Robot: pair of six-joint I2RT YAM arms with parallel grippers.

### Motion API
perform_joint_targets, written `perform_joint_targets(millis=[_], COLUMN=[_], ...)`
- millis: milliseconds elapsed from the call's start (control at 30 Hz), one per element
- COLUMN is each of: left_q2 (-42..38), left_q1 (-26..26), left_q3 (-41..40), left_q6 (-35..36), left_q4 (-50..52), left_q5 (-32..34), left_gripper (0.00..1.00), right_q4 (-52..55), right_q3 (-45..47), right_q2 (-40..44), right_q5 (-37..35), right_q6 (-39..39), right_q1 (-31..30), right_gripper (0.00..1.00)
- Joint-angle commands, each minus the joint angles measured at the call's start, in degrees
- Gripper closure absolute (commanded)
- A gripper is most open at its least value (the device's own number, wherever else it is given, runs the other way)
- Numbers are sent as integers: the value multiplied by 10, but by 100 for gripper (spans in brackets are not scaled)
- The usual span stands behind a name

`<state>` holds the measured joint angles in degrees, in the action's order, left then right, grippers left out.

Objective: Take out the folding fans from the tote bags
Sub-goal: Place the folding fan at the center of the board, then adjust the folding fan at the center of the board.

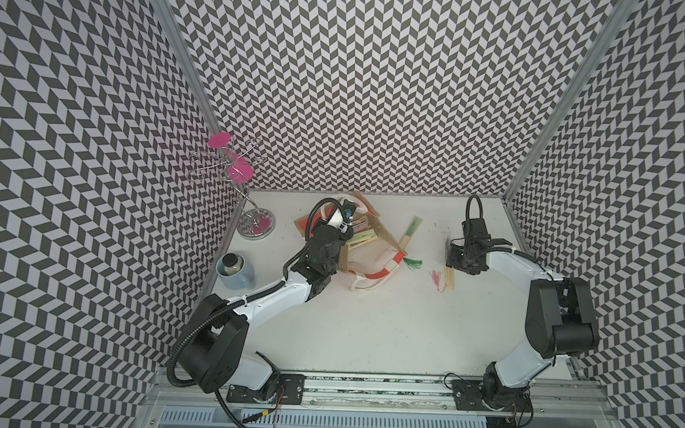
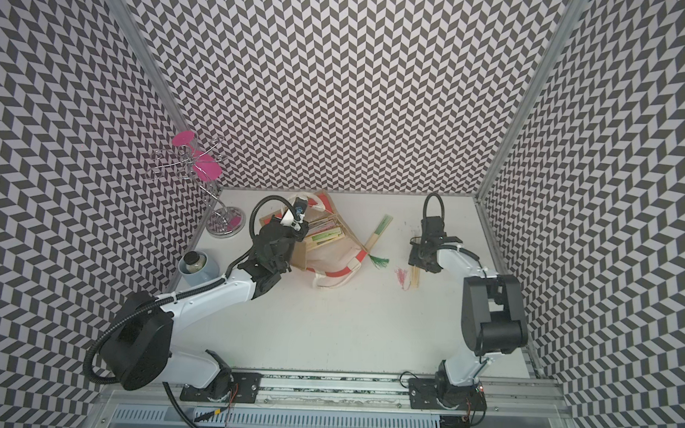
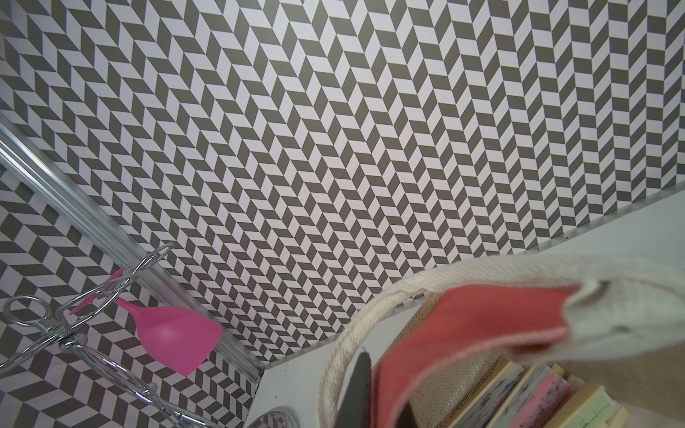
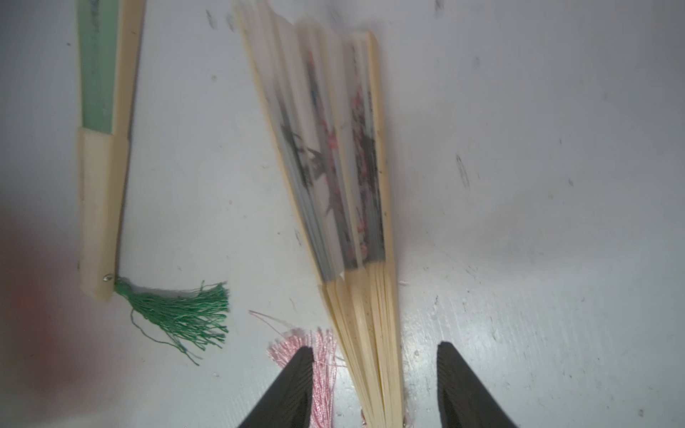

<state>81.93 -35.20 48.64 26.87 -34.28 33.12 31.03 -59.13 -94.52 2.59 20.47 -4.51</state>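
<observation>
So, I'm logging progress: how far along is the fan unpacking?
Done: green-tasselled fan and pink-tasselled fan lie on the table. In hand: left gripper holds the rim of the tote bag; right gripper, jaws open, straddles the pink one's sticks. Left: several fans inside the bag.

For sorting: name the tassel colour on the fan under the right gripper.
Pink tassel, best seen in the right wrist view.

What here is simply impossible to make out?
- Fans left in the tote bag: the left arm partly covers the opening in both top views; the left wrist view's edge cuts them off.
- Pink-tasselled fan's print: blurred in the right wrist view.
- Jar's contents: too small in both top views.
</observation>
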Motion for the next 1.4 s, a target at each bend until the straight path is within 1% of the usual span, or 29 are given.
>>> perform_joint_targets(millis=[0, 200, 467, 600, 700, 800, 1000, 1100, 1200, 1333, 1367], left_q2=[-23, -17, -16, -15, -15, -13, -11, -12, -12, -12, -12], left_q1=[3, 3, 3, 3, 3, 3, 3, 3, 3, 3, 3], left_q3=[2, 8, 9, 12, 14, 15, 15, 17, 18, 19, 18], left_q6=[-12, -14, -18, -19, -19, -21, -28, -30, -30, -28, -28], left_q4=[-24, -21, -18, -17, -16, -16, -14, -14, -13, -11, -10], left_q5=[-8, -10, -12, -11, -11, -11, -13, -15, -15, -13, -12], left_gripper=[100, 100, 100, 100, 100, 100, 100, 100, 100, 100, 100], right_q4=[-63, -119, -163, -190, -195, -192, -163, -157, -160, -159, -157], right_q3=[37, 89, 109, 121, 124, 120, 101, 97, 96, 88, 82], right_q2=[32, 39, 10, 3, 6, 7, -21, -30, -33, -24, -22], right_q5=[86, 138, 168, 207, 214, 203, 128, 105, 97, 100, 99], right_q6=[-4, -8, -15, -15, -20, -21, -17, -16, -12, -7, -7], right_q1=[12, 31, 47, 50, 50, 49, 35, 20, 6, -6, -10], right_gripper=[43, 44, 50, 54, 57, 61, 66, 64, 63, 62, 61])
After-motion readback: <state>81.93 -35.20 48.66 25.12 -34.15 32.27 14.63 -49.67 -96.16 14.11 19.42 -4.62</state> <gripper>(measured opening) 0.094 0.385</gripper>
